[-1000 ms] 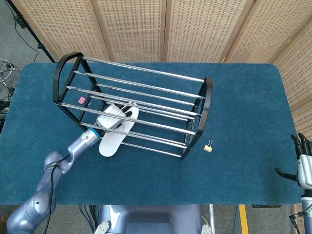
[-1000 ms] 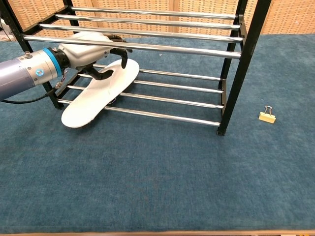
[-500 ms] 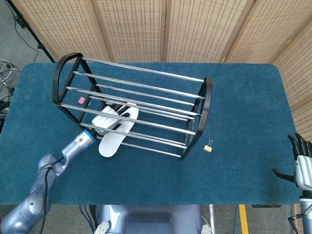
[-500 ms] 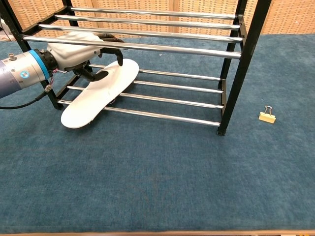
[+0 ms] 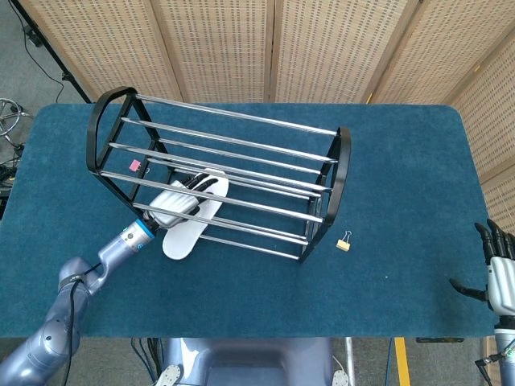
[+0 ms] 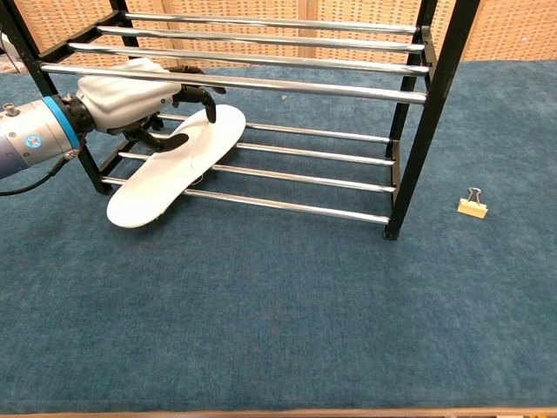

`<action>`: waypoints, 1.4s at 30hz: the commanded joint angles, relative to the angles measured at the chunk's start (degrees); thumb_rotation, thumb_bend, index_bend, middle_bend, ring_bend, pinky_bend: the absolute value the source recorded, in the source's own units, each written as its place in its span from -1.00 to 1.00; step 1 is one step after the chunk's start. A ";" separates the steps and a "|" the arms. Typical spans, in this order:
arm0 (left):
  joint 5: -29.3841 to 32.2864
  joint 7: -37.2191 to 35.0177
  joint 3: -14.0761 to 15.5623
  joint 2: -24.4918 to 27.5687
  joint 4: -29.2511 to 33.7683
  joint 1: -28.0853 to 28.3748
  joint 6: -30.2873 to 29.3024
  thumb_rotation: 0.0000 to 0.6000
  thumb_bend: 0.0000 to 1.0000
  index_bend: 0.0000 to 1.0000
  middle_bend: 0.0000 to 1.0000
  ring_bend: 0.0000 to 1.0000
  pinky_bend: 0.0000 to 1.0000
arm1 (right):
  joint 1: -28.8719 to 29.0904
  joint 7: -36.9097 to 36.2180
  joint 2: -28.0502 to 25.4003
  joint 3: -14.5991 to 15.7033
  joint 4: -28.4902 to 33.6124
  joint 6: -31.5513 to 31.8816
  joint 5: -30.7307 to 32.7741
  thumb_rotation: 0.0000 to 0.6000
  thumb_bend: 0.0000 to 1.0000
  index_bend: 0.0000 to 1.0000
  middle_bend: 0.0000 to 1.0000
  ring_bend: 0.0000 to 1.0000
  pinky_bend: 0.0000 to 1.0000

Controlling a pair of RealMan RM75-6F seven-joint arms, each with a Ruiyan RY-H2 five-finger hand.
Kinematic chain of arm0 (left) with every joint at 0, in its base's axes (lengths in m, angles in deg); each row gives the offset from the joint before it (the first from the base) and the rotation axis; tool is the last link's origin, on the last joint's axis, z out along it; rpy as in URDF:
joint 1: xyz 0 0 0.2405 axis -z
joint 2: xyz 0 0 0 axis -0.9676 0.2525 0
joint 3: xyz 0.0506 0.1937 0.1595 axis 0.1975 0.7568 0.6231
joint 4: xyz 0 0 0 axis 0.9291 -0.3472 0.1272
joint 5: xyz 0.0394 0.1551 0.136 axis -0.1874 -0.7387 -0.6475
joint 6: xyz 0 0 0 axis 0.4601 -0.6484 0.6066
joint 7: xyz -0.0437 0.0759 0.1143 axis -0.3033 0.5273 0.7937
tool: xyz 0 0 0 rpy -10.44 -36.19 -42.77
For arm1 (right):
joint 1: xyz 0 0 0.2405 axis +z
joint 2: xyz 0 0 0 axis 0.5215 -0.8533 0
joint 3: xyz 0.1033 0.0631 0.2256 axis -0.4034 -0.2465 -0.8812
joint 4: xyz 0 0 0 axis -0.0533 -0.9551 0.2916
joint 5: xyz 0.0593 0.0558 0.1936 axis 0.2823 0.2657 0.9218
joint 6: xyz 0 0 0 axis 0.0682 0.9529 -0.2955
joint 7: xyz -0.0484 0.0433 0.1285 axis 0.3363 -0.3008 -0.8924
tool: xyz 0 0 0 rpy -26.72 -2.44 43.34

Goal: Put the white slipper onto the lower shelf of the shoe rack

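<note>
i'm working in a staged lab setup: a desk (image 5: 402,161) covered in blue carpet, woven folding screens (image 5: 273,48) across the top of the frame, loose cables (image 5: 40,56) upper left.

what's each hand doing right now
Left hand: open over the white slipper, holding nothing.
Right hand: open, holding nothing.

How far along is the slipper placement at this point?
Mostly done: the white slipper lies across the lower shelf rods, its heel end overhanging the front. In hand: the left hand sits beside its far end; contact is unclear. Left: possibly nudging it further in. The right hand is idle.
</note>
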 commanded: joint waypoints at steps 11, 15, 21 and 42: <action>-1.08 -0.81 0.84 0.32 0.90 -1.49 -3.55 1.00 -0.16 -0.28 -0.67 -0.75 -0.26 | -0.22 -0.13 -0.23 0.21 0.57 0.59 -0.70 1.00 -1.00 -1.00 -1.00 -1.00 -1.00; -1.50 -1.10 1.16 0.44 1.36 -1.84 -4.81 1.00 -0.16 -0.28 -0.68 -0.75 -0.26 | -0.28 -0.16 -0.33 0.29 0.77 0.79 -0.96 1.00 -1.00 -1.00 -1.00 -1.00 -1.00; -2.01 -1.03 1.50 0.51 1.99 -2.21 -6.27 1.00 -0.16 -0.28 -0.67 -0.75 -0.26 | -0.41 -0.26 -0.43 0.37 1.02 1.07 -1.22 1.00 -1.00 -1.00 -1.00 -1.00 -1.00; -5.72 -2.31 4.07 0.29 6.85 -2.65 -12.78 1.00 -0.17 -0.28 -0.68 -0.75 -0.30 | -0.88 -0.66 -1.13 0.64 2.16 2.23 -2.41 1.00 -1.00 -1.00 -1.00 -1.00 -1.00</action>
